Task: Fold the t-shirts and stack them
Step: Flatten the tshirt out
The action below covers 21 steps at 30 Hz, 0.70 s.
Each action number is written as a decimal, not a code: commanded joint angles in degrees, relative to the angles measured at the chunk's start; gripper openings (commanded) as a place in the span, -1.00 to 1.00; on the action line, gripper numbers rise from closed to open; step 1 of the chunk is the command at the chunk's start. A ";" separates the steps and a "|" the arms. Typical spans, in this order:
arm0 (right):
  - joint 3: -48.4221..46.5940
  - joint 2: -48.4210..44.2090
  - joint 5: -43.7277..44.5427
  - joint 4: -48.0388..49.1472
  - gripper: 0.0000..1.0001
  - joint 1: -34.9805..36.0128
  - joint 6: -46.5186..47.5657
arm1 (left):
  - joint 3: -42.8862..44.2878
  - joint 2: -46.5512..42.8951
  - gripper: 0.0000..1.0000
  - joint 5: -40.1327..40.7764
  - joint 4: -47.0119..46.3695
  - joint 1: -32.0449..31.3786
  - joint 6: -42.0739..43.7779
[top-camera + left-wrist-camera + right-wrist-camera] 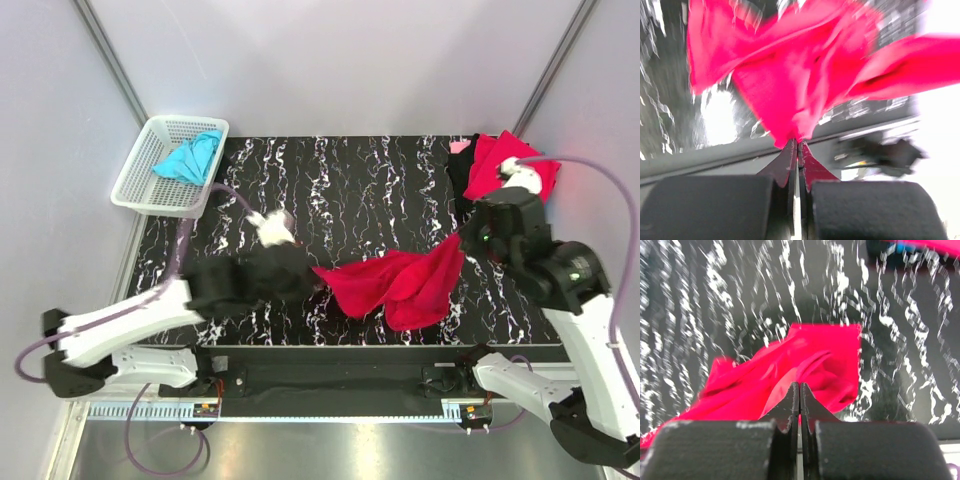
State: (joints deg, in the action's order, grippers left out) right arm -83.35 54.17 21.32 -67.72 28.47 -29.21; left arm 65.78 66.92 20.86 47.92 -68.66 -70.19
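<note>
1. Crimson t-shirt (pixel 395 280) is hanging crumpled between the two arms over the near middle of the table (pixel 350 180), seen from above; a turquoise t-shirt (pixel 190 158) is waiting in the basket (pixel 150 195), and more red cloth (pixel 495 165) is lying at the far right corner.
2. At the left wrist, the left gripper (pixel 798 146) is pinching a bunched tip of the crimson t-shirt, jaws closed.
3. At the right wrist, the right gripper (pixel 799 390) is clamping another edge of it. Folding is looking barely begun, though a stack of folded cloths is showing.

Plain crimson red soft cloth t-shirt (pixel 400 285); plain turquoise blue soft cloth t-shirt (pixel 190 158). The white plastic lattice basket (pixel 140 185) has a grid pattern. The surface (pixel 370 190) is black with white marble-like veins.
</note>
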 commanded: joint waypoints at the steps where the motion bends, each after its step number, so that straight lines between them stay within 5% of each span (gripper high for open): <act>1: -8.48 0.14 4.52 -2.23 -1.00 -0.08 2.31 | 12.56 -6.44 -1.00 13.75 14.64 0.37 6.81; 11: -28.78 4.80 4.35 -2.24 -1.00 -0.08 12.86 | 36.59 -6.27 -1.00 27.30 27.22 0.64 18.60; 21: -42.47 3.57 0.30 -0.39 -1.00 -0.08 20.24 | 45.30 -10.84 -1.00 34.59 29.69 0.72 24.30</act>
State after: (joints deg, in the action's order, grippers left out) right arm -119.55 57.91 22.81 -70.32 28.47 -13.39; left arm 106.54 58.74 49.21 77.58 -68.14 -50.22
